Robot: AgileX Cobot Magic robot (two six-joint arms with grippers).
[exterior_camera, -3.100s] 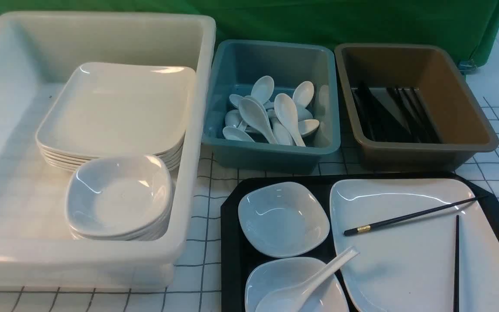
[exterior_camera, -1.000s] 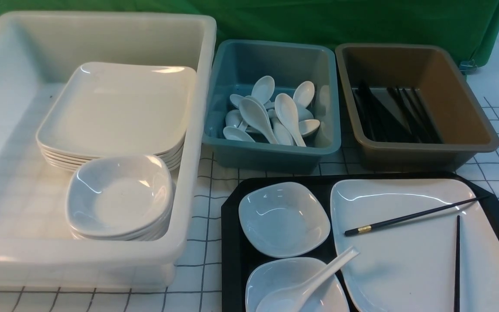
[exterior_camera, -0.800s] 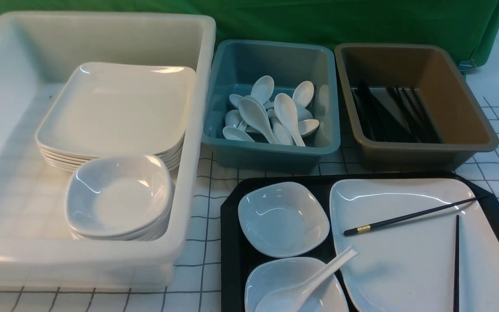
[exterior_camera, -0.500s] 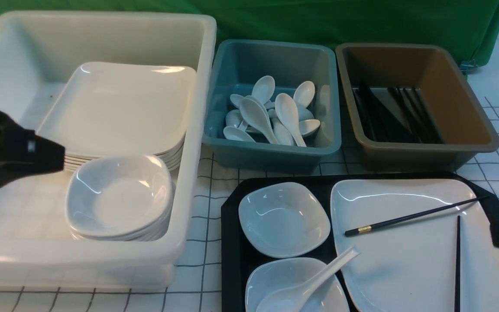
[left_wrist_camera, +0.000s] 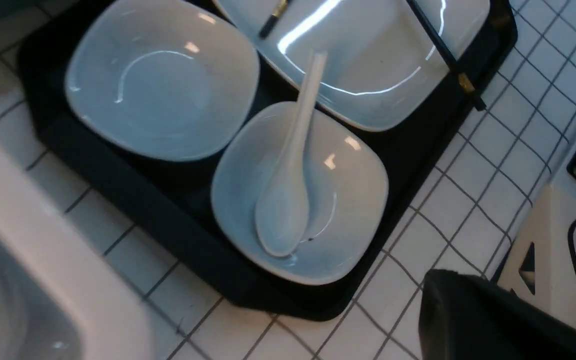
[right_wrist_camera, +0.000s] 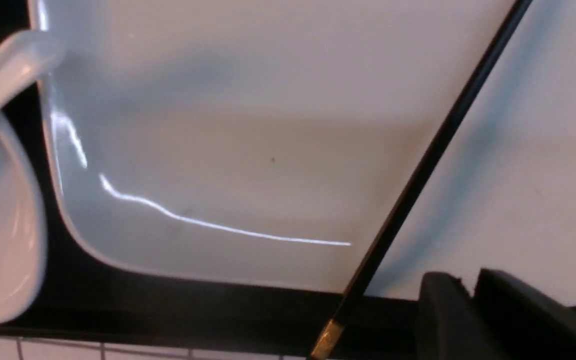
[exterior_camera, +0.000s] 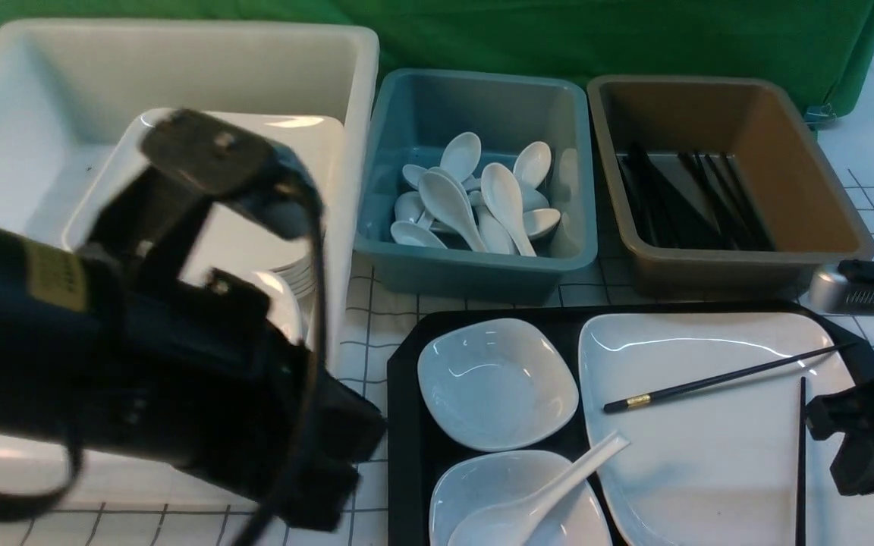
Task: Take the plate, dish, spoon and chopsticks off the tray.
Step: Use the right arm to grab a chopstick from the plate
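Tray [exterior_camera: 405, 394]: black, on the grid-checked tablecloth [exterior_camera: 376, 318], in front of the teal and brown tubs.

Plate [exterior_camera: 710, 455]: flat on the right half of the tray.

Chopsticks [exterior_camera: 718, 377]: both on the plate and apart from each other. One lies diagonally across the far part, gold band near the plate's left edge and thin tip out over the tray's right rim. The other runs front to back along the plate's right side. Its banded end overhangs the plate's near edge, above the tray rim.

Far dish [exterior_camera: 496, 383] and near dish [exterior_camera: 482, 485]: one behind the other on the tray's left half.

Spoon [left_wrist_camera: 288, 190]: bowl down in the near dish. The handle slopes up over the dish rim, and its end sits above the plate's left edge.

Left arm [exterior_camera: 141, 364]: large and blurred in the front view, in front of the white tub [exterior_camera: 179, 45] and its plate stack [exterior_camera: 328, 152].

Left gripper [left_wrist_camera: 463, 310]: closed with nothing in it, above the tablecloth just off the tray's near edge.

Right arm [exterior_camera: 873, 440]: at the tray's right edge.

Right gripper [right_wrist_camera: 470, 290]: low over the plate's near edge, just beside the second chopstick. Only part of the two dark fingers shows, with a thin slit between them. The tips do not meet.

Teal tub [exterior_camera: 475, 262]: loose white spoons [exterior_camera: 475, 197].

Brown tub [exterior_camera: 809, 189]: black chopstick pile [exterior_camera: 680, 205].
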